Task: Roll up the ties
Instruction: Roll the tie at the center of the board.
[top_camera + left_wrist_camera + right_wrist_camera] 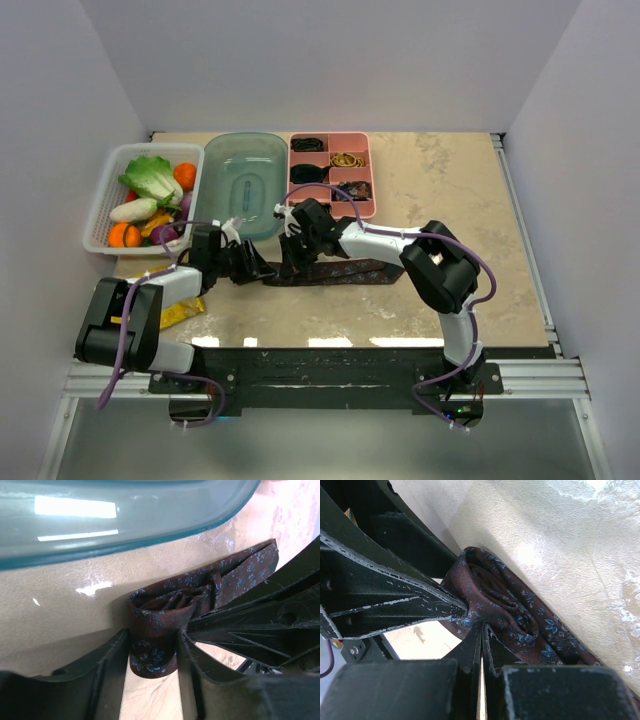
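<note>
Wrist views alone show left gripper (152, 640) clasping the rolled tie (165, 611), right gripper (481, 626) closed against it.

1 maroon tie (350, 272), 1 teal tub (245, 185), 1 pink tray (371, 150), 1 white basket (100, 207) (vegetables (150, 178) inside)

maroon tie (155, 630) w/ blue floral print, one end part-rolled, rest flat on table (450, 200).

We see a white plastic lattice basket (100, 205) of colourful vegetables (150, 178) at the far left of the beige marbled tabletop (440, 190), a translucent teal plastic tub (245, 185) just beside it, a pink plastic compartment tray (371, 180) further right, and a yellow packet (185, 315) near the front left.
</note>
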`<state>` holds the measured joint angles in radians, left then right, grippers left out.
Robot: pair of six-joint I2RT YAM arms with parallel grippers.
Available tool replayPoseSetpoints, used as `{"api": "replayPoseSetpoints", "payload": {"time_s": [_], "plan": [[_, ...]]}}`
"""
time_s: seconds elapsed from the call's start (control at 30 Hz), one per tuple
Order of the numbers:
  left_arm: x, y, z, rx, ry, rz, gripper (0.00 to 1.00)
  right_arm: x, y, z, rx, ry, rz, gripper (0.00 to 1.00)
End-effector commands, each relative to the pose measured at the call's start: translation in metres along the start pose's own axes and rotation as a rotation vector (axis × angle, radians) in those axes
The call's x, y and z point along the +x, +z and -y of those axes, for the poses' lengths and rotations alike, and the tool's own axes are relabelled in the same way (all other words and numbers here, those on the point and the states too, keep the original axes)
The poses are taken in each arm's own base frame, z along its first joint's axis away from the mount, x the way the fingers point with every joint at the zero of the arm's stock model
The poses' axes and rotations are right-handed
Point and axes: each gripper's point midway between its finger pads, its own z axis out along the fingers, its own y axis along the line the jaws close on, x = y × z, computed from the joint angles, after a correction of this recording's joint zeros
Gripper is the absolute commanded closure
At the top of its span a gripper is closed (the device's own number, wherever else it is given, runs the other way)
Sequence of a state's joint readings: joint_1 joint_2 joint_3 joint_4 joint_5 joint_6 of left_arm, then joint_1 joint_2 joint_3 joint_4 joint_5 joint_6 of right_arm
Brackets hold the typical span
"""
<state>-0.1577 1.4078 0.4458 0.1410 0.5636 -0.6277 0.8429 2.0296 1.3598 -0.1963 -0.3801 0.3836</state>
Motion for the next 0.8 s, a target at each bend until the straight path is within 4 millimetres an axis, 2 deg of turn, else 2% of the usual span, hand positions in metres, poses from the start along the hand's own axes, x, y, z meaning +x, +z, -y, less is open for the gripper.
{"api": "replayPoseSetpoints", "payload": {"time_s": [0.0,0.2,0.57,0.7,0.77], "plan": [[-0.001,0.005,0.013,0.062,0.025,0.012,0.6,0.024,0.008,0.023,0.078,0.018,-0.087,1.0],[-0.001,0.006,0.009,0.049,0.027,0.013,0.74,0.017,0.003,0.022,0.071,0.022,-0.069,1.0],[-0.001,-0.001,0.002,-0.042,0.065,0.003,0.85,-0.002,-0.016,0.024,0.074,0.021,-0.004,1.0],[-0.008,-0.003,0.005,-0.096,0.1,0.014,0.87,-0.003,-0.015,0.026,0.073,0.02,-0.001,1.0],[-0.001,-0.004,0.004,-0.129,0.111,-0.014,0.89,-0.003,-0.016,0.027,0.074,0.026,0.001,1.0]]}}
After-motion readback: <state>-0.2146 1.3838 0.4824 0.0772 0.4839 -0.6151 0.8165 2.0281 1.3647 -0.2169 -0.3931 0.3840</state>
